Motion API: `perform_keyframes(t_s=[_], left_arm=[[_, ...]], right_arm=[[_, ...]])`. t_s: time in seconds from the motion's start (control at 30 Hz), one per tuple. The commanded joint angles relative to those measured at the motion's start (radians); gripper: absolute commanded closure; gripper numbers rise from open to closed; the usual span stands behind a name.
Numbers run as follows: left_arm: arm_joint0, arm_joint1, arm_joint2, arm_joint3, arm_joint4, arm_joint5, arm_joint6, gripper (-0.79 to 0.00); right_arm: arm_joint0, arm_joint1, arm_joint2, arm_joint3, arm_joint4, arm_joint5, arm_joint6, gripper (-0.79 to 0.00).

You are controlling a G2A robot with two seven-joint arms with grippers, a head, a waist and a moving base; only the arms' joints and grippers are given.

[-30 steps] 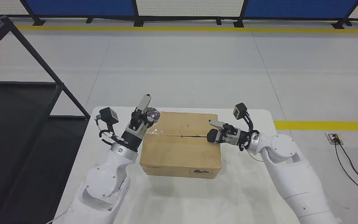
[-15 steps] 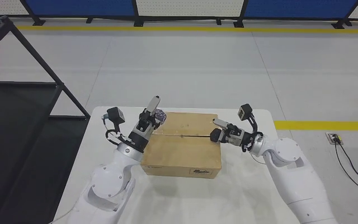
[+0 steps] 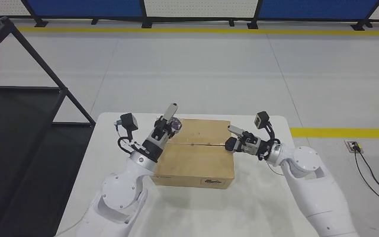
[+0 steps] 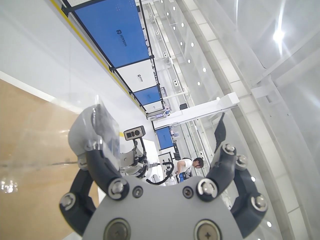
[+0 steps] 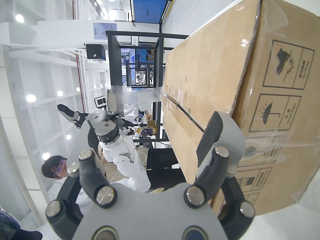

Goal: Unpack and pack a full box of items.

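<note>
White table (image 3: 254, 201), rounded corners, and one thing sitting right on it: a big cardboard box (image 3: 195, 163), flat on its base, square to the table edges. It's set toward the far side, roughly centred between left and right, with bare tabletop showing in front and at either end. Flaps down, the seam (image 3: 195, 143) running lengthwise across the top. Clear tape (image 5: 275, 18) glints over one end, above black handling symbols (image 5: 287, 63) on that side.

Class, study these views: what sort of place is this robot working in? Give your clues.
Probably an industrial lab or test hall: blue and white partition panels, a yellow floor line, and a cardboard box on a white table.
</note>
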Motion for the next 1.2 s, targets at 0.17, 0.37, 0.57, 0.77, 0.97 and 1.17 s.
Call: perform_keyframes(t_s=[0.17,0.37,0.57,0.77,0.97,1.17], left_arm=[[-0.015,-0.009,0.029,0.01,0.023,0.01,-0.009,-0.785],[-0.03,-0.018,0.062,0.018,0.044,0.019,-0.01,-0.785],[-0.042,-0.028,0.09,0.031,0.063,0.023,-0.01,-0.785],[-0.052,-0.037,0.106,0.039,0.073,0.028,-0.01,-0.785],[-0.061,-0.045,0.122,0.041,0.085,0.034,-0.014,-0.785],[-0.068,-0.054,0.143,0.041,0.102,0.039,-0.015,-0.785]], right_arm=[[-0.005,0.002,-0.001,0.001,0.008,-0.005,0.002,-0.785],[-0.005,0.003,-0.006,0.003,0.01,-0.006,0.004,-0.785],[-0.003,0.003,-0.011,0.007,0.014,-0.008,0.005,-0.785],[0.0,0.004,-0.015,0.015,0.019,-0.012,0.005,-0.785],[-0.002,0.005,-0.015,0.017,0.022,-0.019,0.007,-0.785],[-0.007,0.007,-0.01,0.02,0.028,-0.025,0.002,-0.785]])
